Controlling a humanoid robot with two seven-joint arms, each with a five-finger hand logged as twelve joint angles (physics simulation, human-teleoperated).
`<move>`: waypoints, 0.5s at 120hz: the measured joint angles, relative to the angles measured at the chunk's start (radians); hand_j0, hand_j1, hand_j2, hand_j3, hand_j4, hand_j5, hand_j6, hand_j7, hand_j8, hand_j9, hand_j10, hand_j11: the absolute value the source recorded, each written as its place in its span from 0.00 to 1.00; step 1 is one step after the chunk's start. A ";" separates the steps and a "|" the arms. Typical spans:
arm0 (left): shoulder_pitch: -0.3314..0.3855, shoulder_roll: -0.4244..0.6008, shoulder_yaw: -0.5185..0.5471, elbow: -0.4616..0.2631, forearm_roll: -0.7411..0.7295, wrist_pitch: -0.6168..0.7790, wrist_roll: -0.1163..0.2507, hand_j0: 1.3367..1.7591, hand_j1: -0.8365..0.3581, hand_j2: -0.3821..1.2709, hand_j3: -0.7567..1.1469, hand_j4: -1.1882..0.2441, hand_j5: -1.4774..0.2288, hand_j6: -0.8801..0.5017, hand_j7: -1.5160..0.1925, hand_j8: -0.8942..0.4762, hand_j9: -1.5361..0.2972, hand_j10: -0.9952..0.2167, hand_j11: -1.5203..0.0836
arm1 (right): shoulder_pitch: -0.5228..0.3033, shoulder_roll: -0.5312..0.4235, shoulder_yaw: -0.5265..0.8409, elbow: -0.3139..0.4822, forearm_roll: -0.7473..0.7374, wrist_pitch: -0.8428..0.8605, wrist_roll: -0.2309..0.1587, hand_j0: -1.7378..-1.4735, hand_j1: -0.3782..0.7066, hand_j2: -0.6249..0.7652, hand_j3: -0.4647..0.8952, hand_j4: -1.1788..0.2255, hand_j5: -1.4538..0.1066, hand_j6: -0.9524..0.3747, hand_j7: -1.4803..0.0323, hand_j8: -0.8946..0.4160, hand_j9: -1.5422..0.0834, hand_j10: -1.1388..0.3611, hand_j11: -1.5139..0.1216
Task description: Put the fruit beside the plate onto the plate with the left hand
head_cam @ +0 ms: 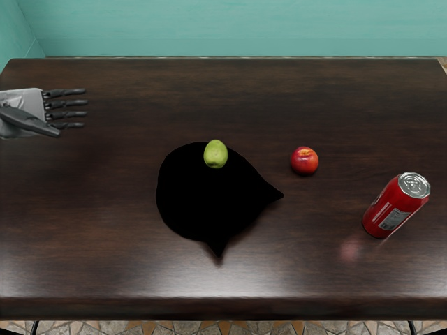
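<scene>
- The left hand (35, 110) shows at the upper left of the frame, its arm entering from the left edge, over the far left part of the dark wooden desk (105, 230).
- Its fingers (66, 92) are stretched out straight, pointing toward the right of the frame, slightly spread and holding nothing. The thumb lies along the lower side of the hand.
- A black plate (202, 202) lies at the centre of the frame. It reads as a flat, dark, uneven shape with a point at its right side and another at its bottom.
- A green fruit (216, 153) sits at the plate's upper edge, overlapping the rim. Whether it rests fully on the plate or partly on the desk cannot be told.
- A red apple (304, 160) stands on the desk to the right of the plate, near it but not touching, and well apart from the hand.
- A red can (394, 205) with a silver top is at the right of the frame, leaning toward the upper right.
- The right arm does not show.
</scene>
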 joint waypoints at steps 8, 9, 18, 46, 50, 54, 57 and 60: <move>0.000 0.000 -0.003 0.021 0.000 0.000 0.000 0.76 0.97 0.23 0.40 0.81 0.85 0.62 0.87 0.64 0.82 0.80 0.93 | 0.000 0.000 0.000 0.000 0.000 0.000 0.000 0.30 0.03 0.45 0.34 0.84 0.93 0.72 0.98 0.68 0.95 0.76 0.93; 0.000 0.000 -0.004 0.025 0.000 0.000 0.000 0.76 0.97 0.23 0.40 0.81 0.85 0.62 0.87 0.64 0.82 0.80 0.93 | 0.000 0.000 0.000 0.000 0.000 0.000 0.000 0.30 0.03 0.45 0.34 0.84 0.93 0.72 0.98 0.68 0.95 0.76 0.93; 0.000 0.000 -0.006 0.045 -0.001 0.000 0.000 0.76 0.97 0.23 0.40 0.81 0.85 0.62 0.87 0.64 0.82 0.80 0.93 | 0.000 0.000 0.000 0.000 0.000 0.000 0.000 0.30 0.03 0.45 0.34 0.84 0.93 0.72 0.98 0.68 0.95 0.76 0.93; -0.005 0.000 -0.016 0.106 -0.001 0.000 0.000 0.76 0.97 0.23 0.40 0.81 0.85 0.62 0.87 0.64 0.82 0.80 0.93 | 0.000 0.000 0.000 0.000 0.000 0.000 0.000 0.30 0.03 0.45 0.34 0.84 0.93 0.72 0.98 0.68 0.95 0.76 0.93; -0.005 0.000 -0.017 0.109 -0.001 0.000 0.000 0.76 0.97 0.23 0.40 0.81 0.85 0.62 0.87 0.64 0.82 0.80 0.93 | 0.000 0.000 0.000 -0.001 0.000 0.000 0.000 0.30 0.03 0.45 0.34 0.84 0.93 0.72 0.98 0.68 0.95 0.76 0.93; -0.005 0.000 -0.017 0.111 -0.001 0.000 0.000 0.76 0.97 0.23 0.40 0.81 0.85 0.62 0.87 0.64 0.82 0.80 0.93 | 0.000 0.000 0.000 0.000 -0.001 0.000 0.000 0.30 0.03 0.45 0.34 0.84 0.93 0.72 0.98 0.68 0.95 0.76 0.93; -0.005 0.000 -0.017 0.112 -0.001 0.000 0.000 0.76 0.97 0.23 0.40 0.81 0.85 0.62 0.87 0.64 0.82 0.80 0.93 | 0.000 0.000 0.000 0.000 0.000 0.000 0.000 0.30 0.03 0.45 0.34 0.84 0.93 0.72 0.98 0.68 0.95 0.76 0.93; -0.005 0.000 -0.018 0.114 -0.001 0.000 0.000 0.76 0.97 0.23 0.40 0.81 0.85 0.62 0.87 0.64 0.82 0.80 0.93 | 0.000 0.000 0.000 0.000 -0.001 0.000 0.000 0.30 0.03 0.45 0.34 0.84 0.93 0.72 0.98 0.68 0.95 0.76 0.93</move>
